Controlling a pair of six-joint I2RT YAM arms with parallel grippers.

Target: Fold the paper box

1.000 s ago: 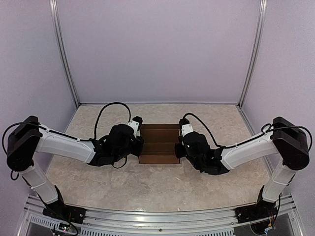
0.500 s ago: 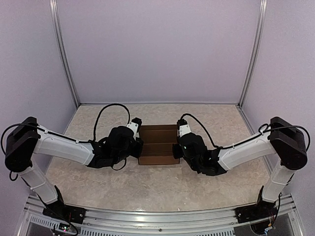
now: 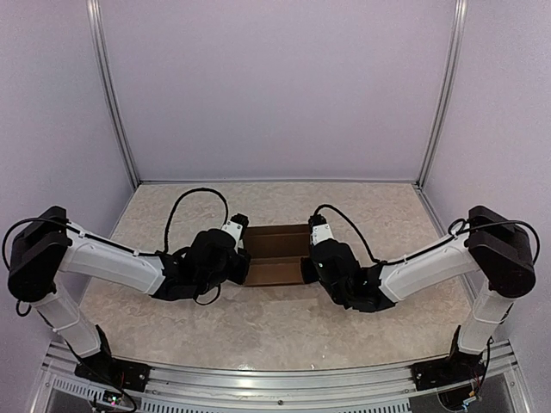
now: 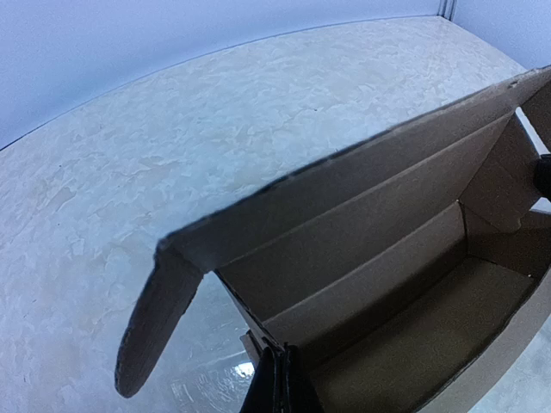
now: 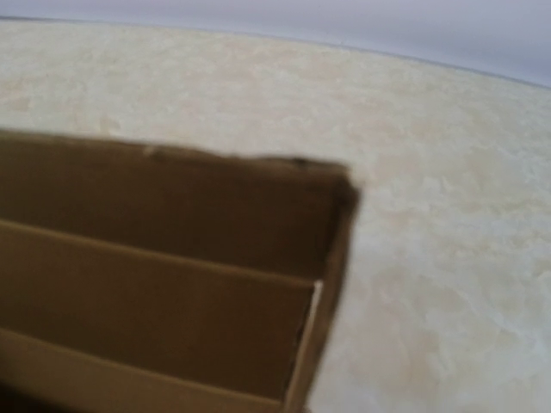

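Paper box partly raised at mid-table, one of our arms at each end.

The paper box (image 3: 274,251) of plain brown cardboard sits in the middle of the table (image 3: 275,331), open at the top, with its walls up and a long panel leaning over the far side. A rounded tab (image 4: 153,320) hangs off that panel's left corner. Our left gripper (image 3: 247,261) is at the box's left end; in its wrist view the dark fingers (image 4: 269,392) are pressed together at the near wall, and we cannot tell whether cardboard lies between them. Our right gripper (image 3: 304,267) is at the right end, its jaws closed too. Its own camera gives only a blurred corner of the box, with no fingers in sight. Both arms lie low across the marbled tabletop.
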